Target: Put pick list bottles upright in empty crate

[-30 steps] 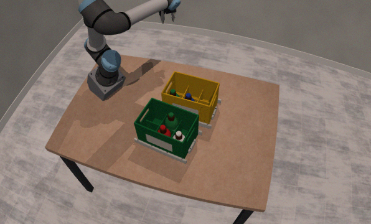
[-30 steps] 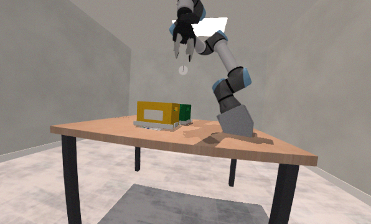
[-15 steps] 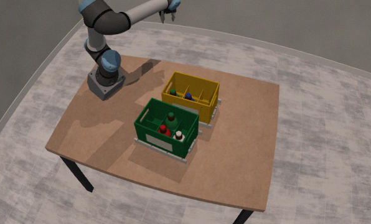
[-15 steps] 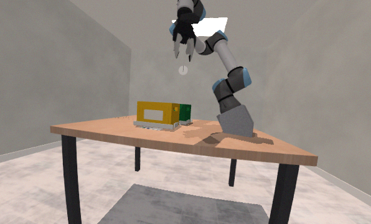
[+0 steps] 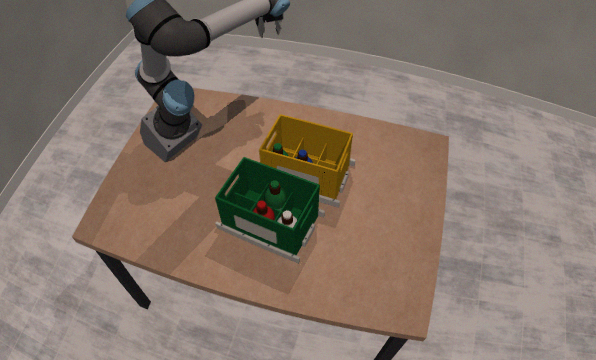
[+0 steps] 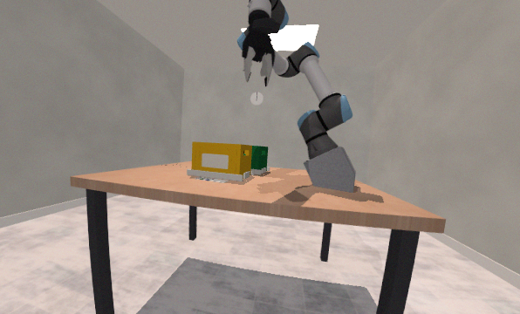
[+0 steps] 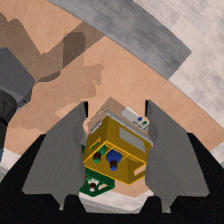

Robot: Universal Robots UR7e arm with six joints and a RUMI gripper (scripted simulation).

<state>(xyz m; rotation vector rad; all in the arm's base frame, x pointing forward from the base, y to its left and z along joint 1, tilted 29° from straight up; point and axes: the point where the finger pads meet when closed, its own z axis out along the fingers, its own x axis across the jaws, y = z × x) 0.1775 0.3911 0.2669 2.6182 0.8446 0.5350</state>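
My gripper (image 5: 270, 34) (image 6: 256, 83) (image 7: 116, 101) is partly open, with nothing between its fingers, high above the table. The yellow crate (image 5: 330, 183) (image 6: 236, 162) (image 7: 112, 131) holds a green bottle (image 5: 278, 148) (image 7: 98, 156) and a blue bottle (image 5: 303, 154) (image 7: 114, 156). The green crate (image 5: 285, 242) (image 6: 258, 160) holds a green bottle (image 5: 275, 196), a red bottle (image 5: 264, 210) and a white bottle (image 5: 287, 218). The pick list (image 7: 128, 113) lies beside the yellow crate; blue and green spots show, its counts are too small to read.
The two crates stand close together, with pale rails (image 5: 258, 242) (image 6: 216, 175) around their bases. The arm's base (image 5: 170, 137) (image 6: 331, 170) stands on the table (image 5: 378, 250) (image 6: 133, 180) off to one side of the crates.
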